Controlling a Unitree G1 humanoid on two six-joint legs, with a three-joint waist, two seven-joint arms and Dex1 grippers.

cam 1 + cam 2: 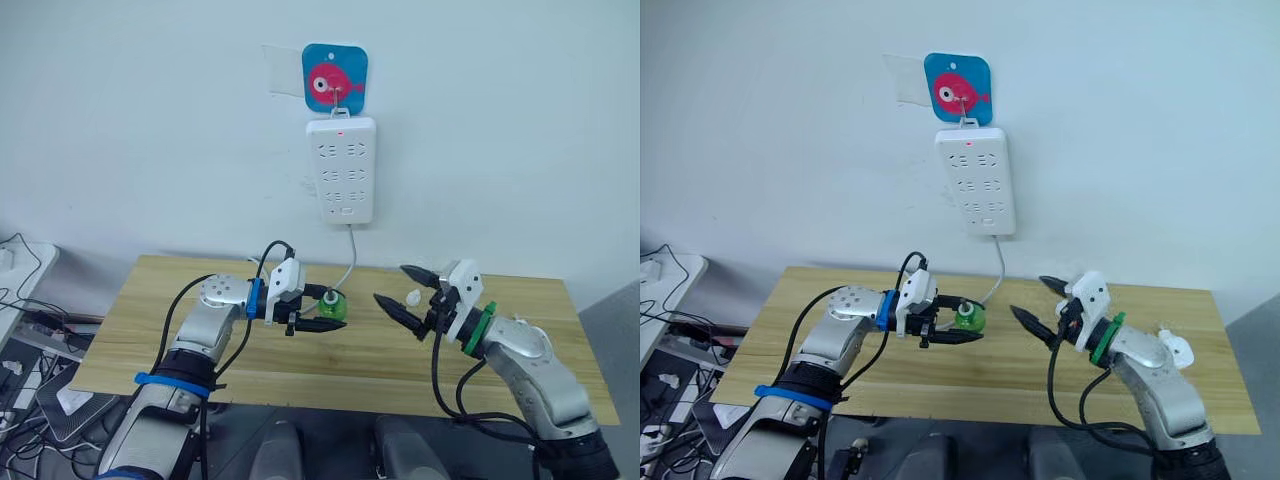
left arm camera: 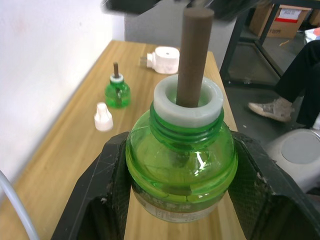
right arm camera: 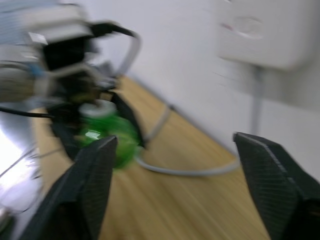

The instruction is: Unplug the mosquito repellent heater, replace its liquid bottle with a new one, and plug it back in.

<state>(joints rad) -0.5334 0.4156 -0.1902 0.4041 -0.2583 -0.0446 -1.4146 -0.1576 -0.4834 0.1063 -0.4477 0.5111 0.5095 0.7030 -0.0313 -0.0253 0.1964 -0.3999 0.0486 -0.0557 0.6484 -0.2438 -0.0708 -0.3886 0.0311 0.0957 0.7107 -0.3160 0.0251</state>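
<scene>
The left gripper (image 1: 322,308) is clamping a green liquid bottle (image 2: 181,165) between its two black fingers (image 2: 102,200), holding it above the wooden table (image 1: 300,365) near the table's centre. The bottle is carrying a white collar and a brown wick (image 2: 195,50) sticking out of its neck; in the left wrist view both pads are pressing on the bottle's round belly.

The right gripper (image 1: 407,295) is hovering at about 3 o'clock from the held bottle, well apart from it, with its jaws spread wide and nothing between them. Its fingertips are pointing toward the left gripper.

The mosquito repellent heater (image 2: 162,59) is lying on the table toward the right end, unplugged; from the head view it is showing as a white lump (image 1: 1177,349) just past the right forearm, at roughly 3 o'clock from the right gripper.

A second green bottle (image 2: 117,91) is standing upright on the table with its wick up, and a small white cap (image 2: 103,117) is sitting just beside it, apart from it; the cap (image 1: 413,297) is near the right gripper's fingers.

The white power strip (image 1: 341,170) is hanging on the wall at 12 o'clock from the table's centre, under a blue hook plate with a pink fish (image 1: 335,78). Its white cable (image 1: 350,255) is dropping to the table near the held bottle.
</scene>
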